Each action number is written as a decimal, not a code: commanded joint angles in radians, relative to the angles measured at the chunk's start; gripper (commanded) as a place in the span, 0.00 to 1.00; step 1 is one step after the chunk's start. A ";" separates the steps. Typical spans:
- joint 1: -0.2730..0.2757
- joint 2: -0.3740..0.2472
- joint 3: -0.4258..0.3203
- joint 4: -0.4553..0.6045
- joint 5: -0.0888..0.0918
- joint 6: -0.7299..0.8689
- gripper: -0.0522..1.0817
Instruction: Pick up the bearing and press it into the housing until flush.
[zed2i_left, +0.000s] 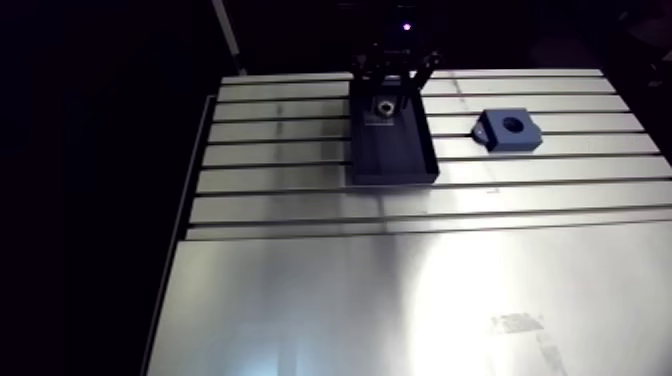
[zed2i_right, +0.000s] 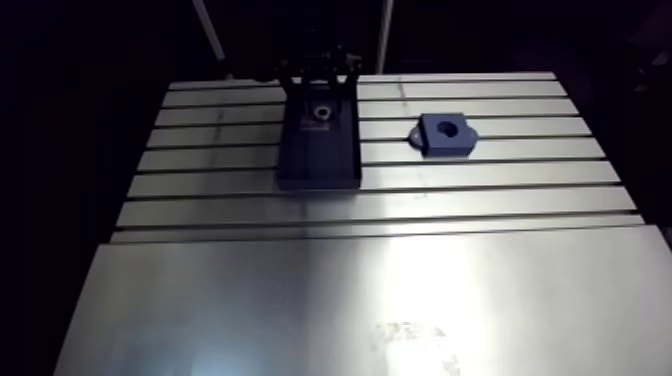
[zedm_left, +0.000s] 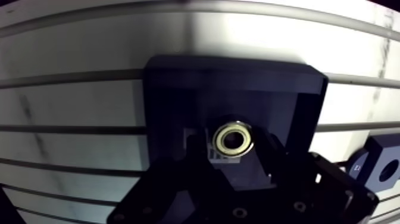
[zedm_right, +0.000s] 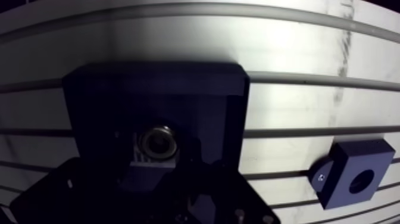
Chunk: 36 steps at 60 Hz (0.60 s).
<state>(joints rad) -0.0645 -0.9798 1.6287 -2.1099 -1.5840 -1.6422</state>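
Slotted aluminium tabletop, brightly lit in the near half, dim room beyond.

Gripper: positioned low over the far end of the tray. In the wrist view its fingers stand apart, one on each side of the bearing, closed on it from both sides. Contact observed; bearing held.

Bearing: a small metal ring with a bright outer race and dark bore, held, bore upward, above the floor of the tray between the fingers. Already lifted.

Tray: dark, shallow and rectangular, its long side running across the slots. The bearing is above the far end; the rest of the floor shows nothing else.

Housing: blue block with a round bore in its upper face, standing on the tabletop to the right of the tray, well apart from it. Bore appears unoccupied.

Assessment of handling: the bearing is judged rigid, fairly light for the gripper, and smooth, so liable to slip or tip if caught off-centre. Recommended hold is across the outer race, on opposite sides, keeping it level. The tray's end wall stands near the fingers and leaves limited room. Pressing will need the ring square to the bore; a tilted entry would likely jam.
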 joint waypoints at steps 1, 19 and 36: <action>0.003 0.002 0.000 0.000 -0.001 0.000 0.46; 0.003 0.005 0.000 0.000 -0.006 0.000 0.46; -0.001 0.004 -0.002 0.000 -0.006 0.000 0.48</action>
<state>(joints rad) -0.0634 -0.9754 1.6274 -2.1104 -1.5893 -1.6421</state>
